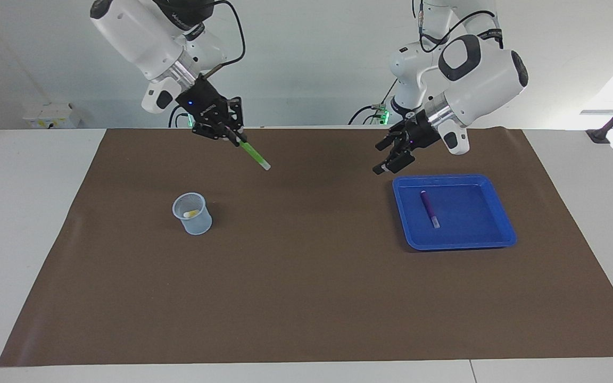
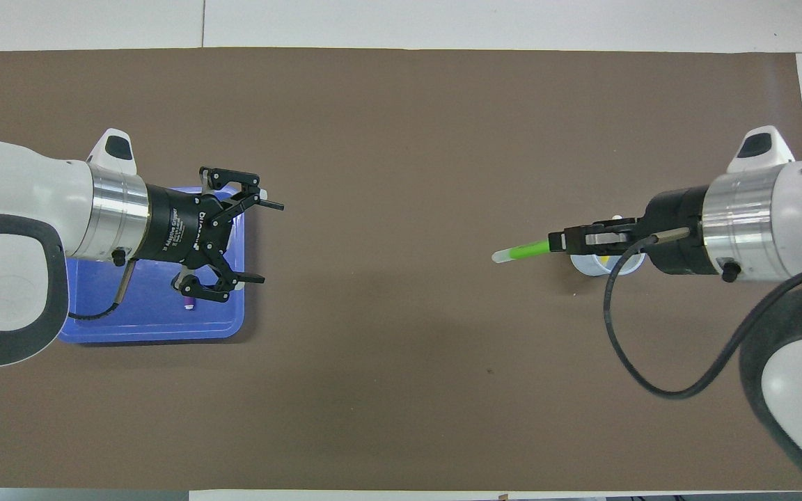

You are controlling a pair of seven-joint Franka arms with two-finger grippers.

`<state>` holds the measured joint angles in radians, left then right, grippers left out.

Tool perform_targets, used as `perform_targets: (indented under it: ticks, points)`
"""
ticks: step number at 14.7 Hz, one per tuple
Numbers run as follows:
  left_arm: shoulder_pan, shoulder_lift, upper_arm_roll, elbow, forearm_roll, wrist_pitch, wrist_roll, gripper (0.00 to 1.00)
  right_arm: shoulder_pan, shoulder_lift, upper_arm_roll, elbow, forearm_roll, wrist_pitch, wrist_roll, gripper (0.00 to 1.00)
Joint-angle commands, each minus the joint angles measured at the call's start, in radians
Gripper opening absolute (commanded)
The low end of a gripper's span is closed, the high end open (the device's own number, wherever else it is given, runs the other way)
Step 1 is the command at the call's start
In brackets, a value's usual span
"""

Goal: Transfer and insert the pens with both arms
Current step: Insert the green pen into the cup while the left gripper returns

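My right gripper (image 1: pixel 233 136) is shut on the green pen (image 1: pixel 254 155) and holds it up in the air, pale tip slanting down toward the table's middle; in the overhead view the gripper (image 2: pixel 558 240) covers part of the cup and the green pen (image 2: pixel 523 249) points away to its left. The yellow pen (image 1: pixel 192 214) lies inside the small translucent cup (image 1: pixel 196 223). The purple pen (image 1: pixel 429 208) lies in the blue tray (image 1: pixel 490 234). My left gripper (image 1: pixel 386 159) is open and empty, raised over the tray's edge nearest the table's middle; in the overhead view the gripper (image 2: pixel 269 242) covers most of the purple pen (image 2: pixel 190 303).
A brown mat (image 1: pixel 306 298) covers the table. The cup (image 2: pixel 587 268) stands toward the right arm's end and the tray (image 2: pixel 150 323) toward the left arm's end. Two small arm bases with green lights stand at the robots' edge of the table.
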<state>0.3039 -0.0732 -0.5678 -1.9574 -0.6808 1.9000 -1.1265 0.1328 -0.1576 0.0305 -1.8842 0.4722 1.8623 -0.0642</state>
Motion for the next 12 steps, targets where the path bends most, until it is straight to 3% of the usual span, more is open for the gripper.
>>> perform_targets:
  ticks: [1,6,8,12]
  points:
    - [0.03,0.001,-0.001,-0.023,0.113,-0.025,0.19,1.0,-0.045,0.044,0.016,0.042,-0.084,-0.023,-0.1,0.0]
    - [0.066,0.076,0.0,-0.057,0.337,-0.001,0.57,1.0,-0.146,0.107,0.017,0.028,-0.24,-0.028,-0.305,0.0]
    - [0.083,0.107,0.0,-0.086,0.442,0.065,0.765,1.0,-0.162,0.137,0.017,0.034,-0.309,-0.023,-0.373,0.0]
    - [0.08,0.2,-0.001,-0.135,0.68,0.232,0.937,0.99,-0.162,0.145,0.017,-0.009,-0.308,0.003,-0.368,0.0]
